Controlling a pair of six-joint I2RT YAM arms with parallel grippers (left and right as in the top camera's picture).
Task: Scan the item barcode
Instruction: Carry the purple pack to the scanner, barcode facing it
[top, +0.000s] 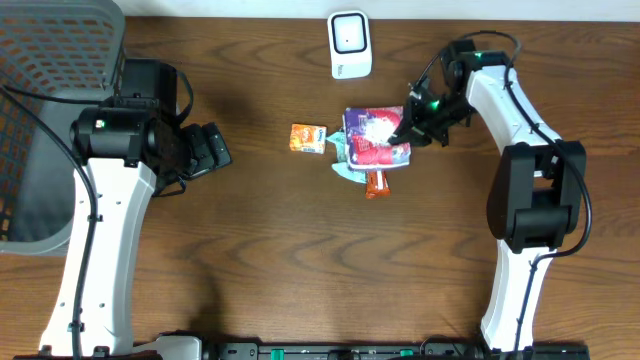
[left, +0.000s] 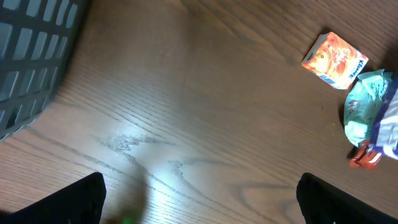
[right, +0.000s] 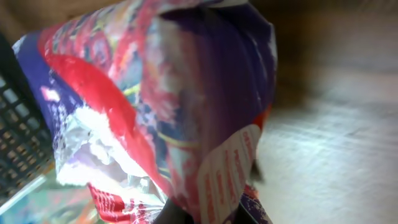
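Nearest my side of the bench there is only bare brown wood between the two arm bases. Moving out, the first thing I meet is a small orange-red packet poking out from the near edge of a little pile right of centre. Just beyond it a crumpled teal wrapper shows at the pile's left corner.

Level with the pile, well off to the left, the left gripper hangs over bare wood. Its jaws stand wide apart with nothing between them; its wrist view shows only wood grain between the two dark fingertips.

A little further out, a small orange carton lies just left of the pile, up against the teal wrapper.

The snack bag, purple and red with a white patch, sits on top of the pile, overlapping the teal wrapper and the orange-red packet. The right gripper is clamped on the bag's right edge. In the right wrist view the crinkled foil fills much of the frame. I cannot tell whether the bag is lifted clear of the things under it.

At the far edge, the white scanner stands well apart from the bag. The grey mesh basket occupies the far left corner.
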